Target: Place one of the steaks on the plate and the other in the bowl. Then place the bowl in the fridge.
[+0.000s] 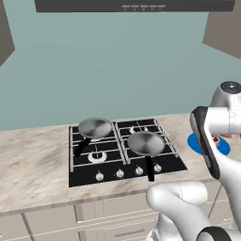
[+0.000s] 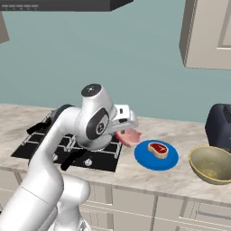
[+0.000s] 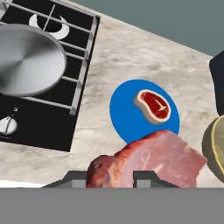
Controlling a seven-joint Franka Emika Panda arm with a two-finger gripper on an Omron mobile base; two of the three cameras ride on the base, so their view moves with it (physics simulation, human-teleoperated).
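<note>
Marble counter (image 2: 149,178): hob (image 1: 123,150), plate (image 2: 156,156), bowl (image 2: 212,164)

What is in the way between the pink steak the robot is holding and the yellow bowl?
The pincer holds the pink steak up above the counter. Between it and the yellowish bowl lies the blue plate with the red steak on it. Both lie low, so the pink steak can probably pass over them.

Bowl (image 3: 215,151) cut by frame edge; plate (image 1: 225,147) half-hidden behind arm.
</note>
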